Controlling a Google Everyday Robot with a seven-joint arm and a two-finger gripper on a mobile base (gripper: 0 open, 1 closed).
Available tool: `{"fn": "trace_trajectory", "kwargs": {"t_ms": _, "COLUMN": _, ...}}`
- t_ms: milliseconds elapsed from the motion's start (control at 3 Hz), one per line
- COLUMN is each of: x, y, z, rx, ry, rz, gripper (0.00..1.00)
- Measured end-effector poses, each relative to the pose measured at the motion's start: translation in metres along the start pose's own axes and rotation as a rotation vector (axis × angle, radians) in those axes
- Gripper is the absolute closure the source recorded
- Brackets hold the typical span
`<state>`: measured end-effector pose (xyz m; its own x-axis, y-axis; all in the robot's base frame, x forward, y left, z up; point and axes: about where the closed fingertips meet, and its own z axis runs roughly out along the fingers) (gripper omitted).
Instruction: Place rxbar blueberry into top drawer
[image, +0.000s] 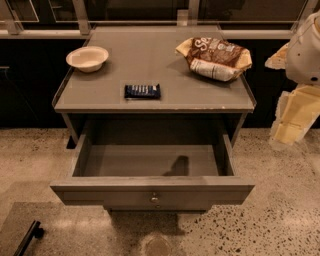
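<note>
The rxbar blueberry (142, 91), a small flat dark navy wrapper with white lettering, lies on the grey cabinet top (150, 60) near its front edge, a little left of centre. Right below it the top drawer (100, 192) is pulled open towards me and nothing lies inside. A small round metal knob (154, 198) sits at the centre of its front. My gripper (291, 120) hangs at the far right of the view, beyond the cabinet's right side, well apart from the bar and holding nothing I can see.
A white bowl (87, 58) stands at the top's back left. A large brown-and-white chip bag (215, 58) lies at the back right. The cabinet stands on speckled floor (280, 215). A dark wall and railing run behind it. A black bar (27, 237) lies at the bottom left.
</note>
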<state>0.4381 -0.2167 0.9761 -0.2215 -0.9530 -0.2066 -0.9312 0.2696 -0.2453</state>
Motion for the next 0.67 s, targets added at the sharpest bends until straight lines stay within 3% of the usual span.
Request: {"fn": "trace_trajectory", "kwargs": {"t_ms": 667, "x": -0.005, "y": -0.012, "z": 0.003, "rx": 0.002, "ry": -0.032, "rz": -0.007, "gripper": 0.00}}
